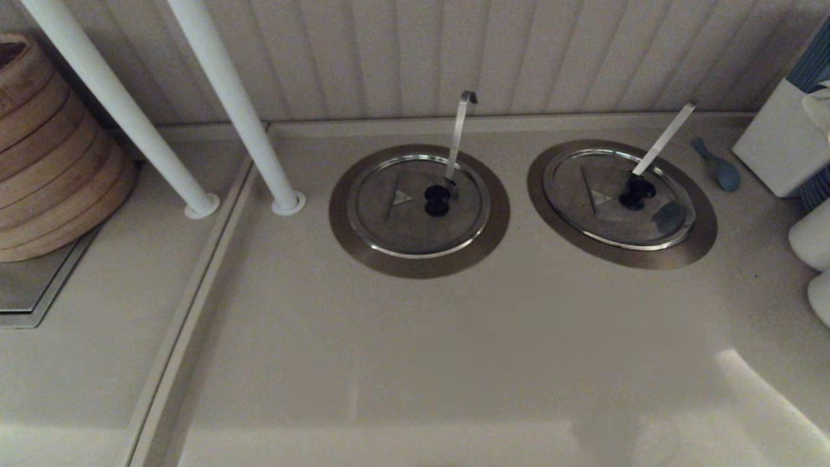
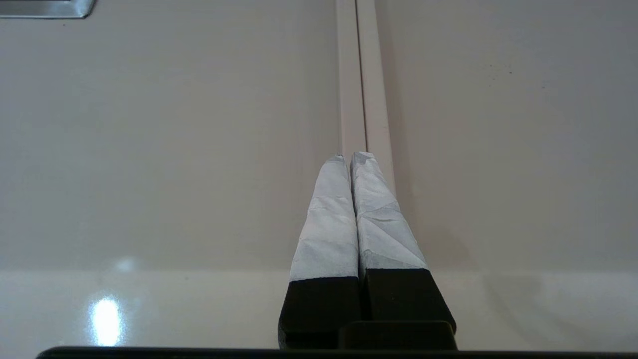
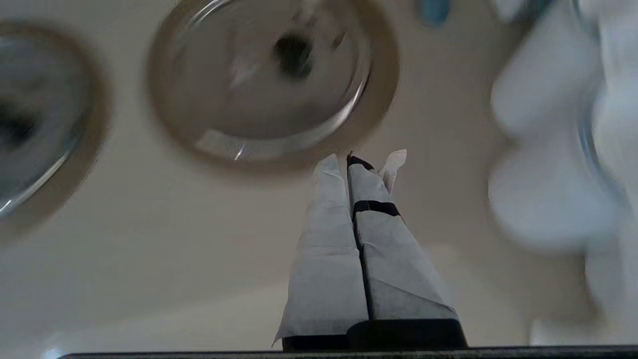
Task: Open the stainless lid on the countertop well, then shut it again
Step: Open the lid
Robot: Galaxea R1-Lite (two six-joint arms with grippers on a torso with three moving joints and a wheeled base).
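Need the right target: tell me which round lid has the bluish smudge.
The right-hand stainless lid, nearest the white containers; the left lid has no smudge.

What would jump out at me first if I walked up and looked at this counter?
Two round steel lids sunk into the beige countertop, side by side, each with a black knob and a ladle handle poking up: the stainless lid on the right with a bluish smudge, the other lid to its left. Stacked bamboo steamers fill the far left. The right gripper, shut, points toward the smudged lid.
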